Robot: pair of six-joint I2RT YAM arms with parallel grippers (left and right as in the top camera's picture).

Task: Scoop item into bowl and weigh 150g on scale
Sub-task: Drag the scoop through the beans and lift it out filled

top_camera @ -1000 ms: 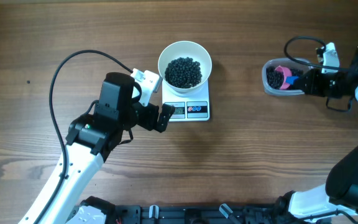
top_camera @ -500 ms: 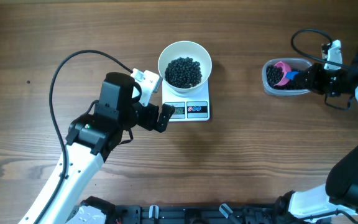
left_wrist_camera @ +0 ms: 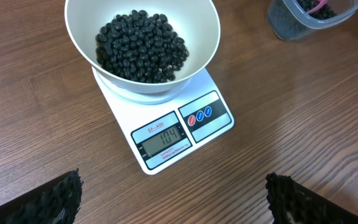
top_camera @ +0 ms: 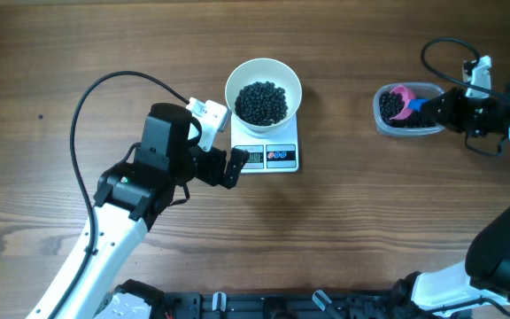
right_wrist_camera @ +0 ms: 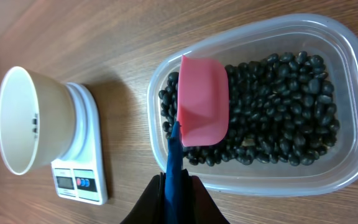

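Pink scoop (right_wrist_camera: pixel 202 99) sits on the black beans (right_wrist_camera: pixel 278 106) in the clear tub (right_wrist_camera: pixel 353 93), handle pinched by the right gripper (right_wrist_camera: pixel 178 186). White bowl (top_camera: pixel 264 69) on the scale (top_camera: pixel 277 157) is off at its 9 o'clock overhead; left gripper (left_wrist_camera: pixel 173 196) beside it gapes empty.

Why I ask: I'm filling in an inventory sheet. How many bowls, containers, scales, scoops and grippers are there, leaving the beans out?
bowl: 1
container: 1
scale: 1
scoop: 1
grippers: 2, left gripper and right gripper
Total: 6
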